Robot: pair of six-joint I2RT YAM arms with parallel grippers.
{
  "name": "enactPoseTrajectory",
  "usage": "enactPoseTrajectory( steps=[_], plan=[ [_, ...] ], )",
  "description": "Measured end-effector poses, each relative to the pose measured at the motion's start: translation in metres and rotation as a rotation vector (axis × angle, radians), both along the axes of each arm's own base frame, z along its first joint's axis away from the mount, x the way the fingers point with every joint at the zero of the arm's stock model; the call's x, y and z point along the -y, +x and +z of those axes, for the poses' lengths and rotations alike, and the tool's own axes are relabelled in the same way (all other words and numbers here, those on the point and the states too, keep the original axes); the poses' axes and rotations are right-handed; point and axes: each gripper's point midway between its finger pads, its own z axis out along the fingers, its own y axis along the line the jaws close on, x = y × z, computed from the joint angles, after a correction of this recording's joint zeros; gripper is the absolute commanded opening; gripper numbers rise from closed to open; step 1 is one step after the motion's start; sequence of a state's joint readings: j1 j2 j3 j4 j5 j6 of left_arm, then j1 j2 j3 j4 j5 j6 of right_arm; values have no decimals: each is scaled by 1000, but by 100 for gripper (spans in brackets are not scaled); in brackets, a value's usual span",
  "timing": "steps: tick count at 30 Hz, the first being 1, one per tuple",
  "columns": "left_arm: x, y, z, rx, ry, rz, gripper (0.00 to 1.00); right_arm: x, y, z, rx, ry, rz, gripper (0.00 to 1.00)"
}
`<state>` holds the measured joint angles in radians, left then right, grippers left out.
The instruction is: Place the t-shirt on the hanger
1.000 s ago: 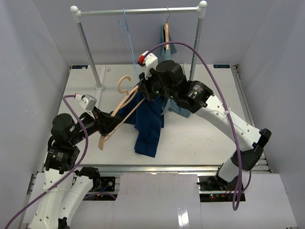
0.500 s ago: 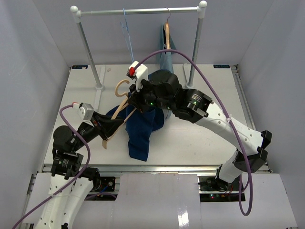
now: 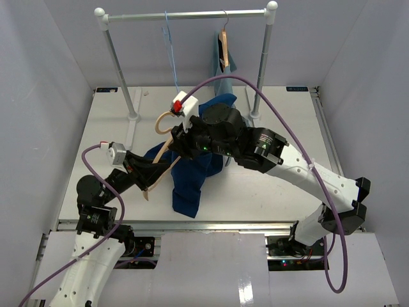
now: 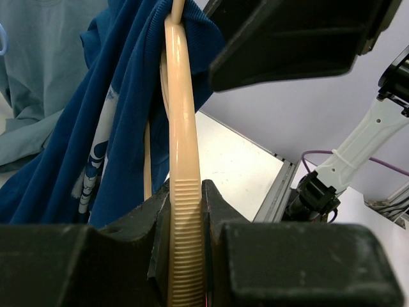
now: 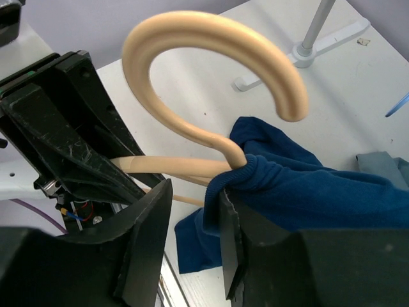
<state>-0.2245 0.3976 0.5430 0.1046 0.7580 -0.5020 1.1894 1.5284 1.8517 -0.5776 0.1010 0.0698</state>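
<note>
The light tan hanger (image 3: 161, 144) is held up over the table, its hook (image 5: 211, 51) curling free above. My left gripper (image 4: 185, 195) is shut on the ribbed end of one hanger arm (image 3: 148, 179). The navy t-shirt (image 3: 190, 178) drapes from the hanger, and its ribbed collar (image 5: 275, 173) wraps round the base of the hook. My right gripper (image 5: 192, 211) stands open right below the hook, jaws apart. The collar rests against one of its fingers (image 5: 233, 230), not pinched. In the top view this gripper (image 3: 181, 139) hovers over the hanger's middle.
A clothes rack (image 3: 185, 14) stands at the back of the table on two posts (image 3: 126, 86). A thin blue wire hanger (image 3: 170, 39) and a grey-blue shirt on another wooden hanger (image 3: 223, 54) hang from it. The shirt's lower part trails toward the near table edge (image 3: 192, 221).
My right gripper has opened and let go of the collar after carrying it left over the hook. The left arm has shifted the hanger slightly toward the near side.
</note>
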Motion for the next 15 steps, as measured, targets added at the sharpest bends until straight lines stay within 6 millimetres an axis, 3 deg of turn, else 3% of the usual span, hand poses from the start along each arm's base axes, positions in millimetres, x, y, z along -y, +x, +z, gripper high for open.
enactPoseTrajectory(
  steps=[8, 12, 15],
  plan=[
    [3, -11, -1, 11, -10, -49, 0, 17, -7, 6, 82, -6, 7, 64],
    [6, -15, -5, 5, -13, -78, 0, 28, -11, 23, 154, 15, 35, 74],
    [8, -20, -9, -5, -9, -108, 0, 40, -16, 43, 219, 50, 60, 76]
  ],
)
